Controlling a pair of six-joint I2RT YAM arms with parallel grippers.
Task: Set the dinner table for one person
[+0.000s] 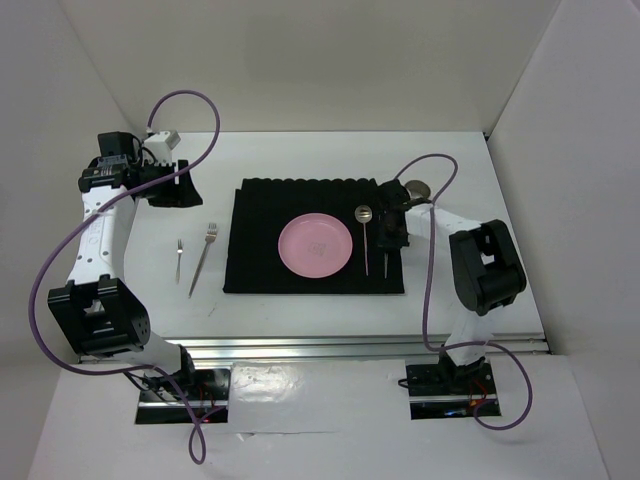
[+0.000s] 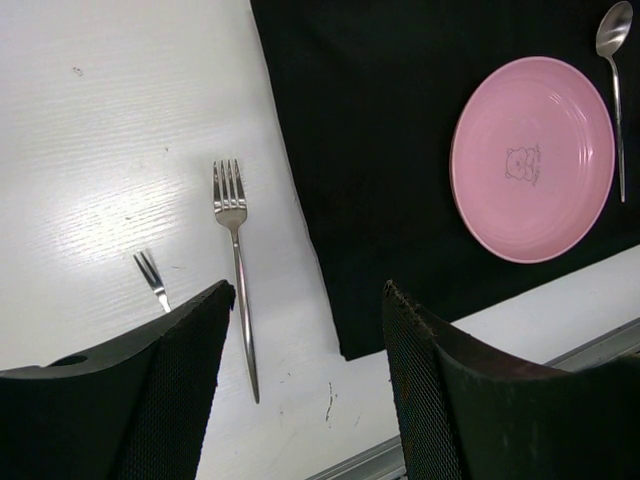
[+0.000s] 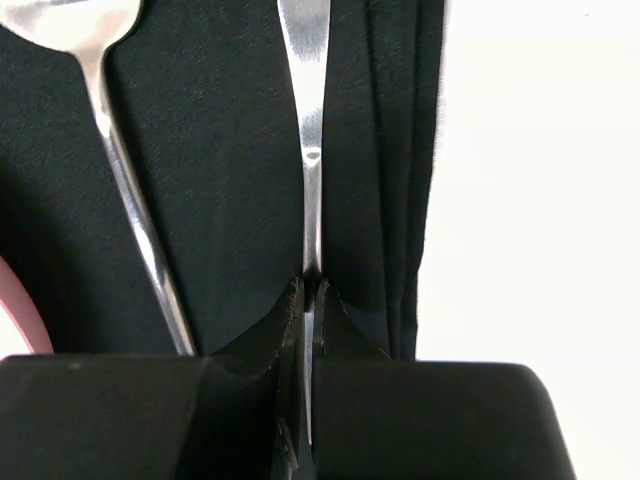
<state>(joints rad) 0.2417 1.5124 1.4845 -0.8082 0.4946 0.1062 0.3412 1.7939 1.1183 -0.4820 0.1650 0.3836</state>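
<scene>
The white dinner table [image 1: 300, 155] carries a black ribbed placemat [image 1: 262, 240] with a pink plate [image 1: 315, 246] in its middle. A silver spoon [image 1: 365, 235] lies just right of the plate. My right gripper [image 1: 390, 238] is shut on a thin silver utensil, seemingly a knife [image 3: 312, 150], held low over the placemat's right strip [image 3: 400, 150] beside the spoon [image 3: 110, 130]. A large fork [image 1: 203, 258] and a small fork [image 1: 179, 260] lie on the table left of the placemat. My left gripper [image 1: 165, 185] is open and empty, high at the far left; its view shows both forks [image 2: 235, 270] [image 2: 152, 278] and the plate [image 2: 530, 160].
A round grey metal object [image 1: 417, 188] sits behind the right gripper at the placemat's far right corner, partly hidden by the arm. White walls enclose the table on three sides. A silver rail [image 1: 360, 345] runs along the near edge.
</scene>
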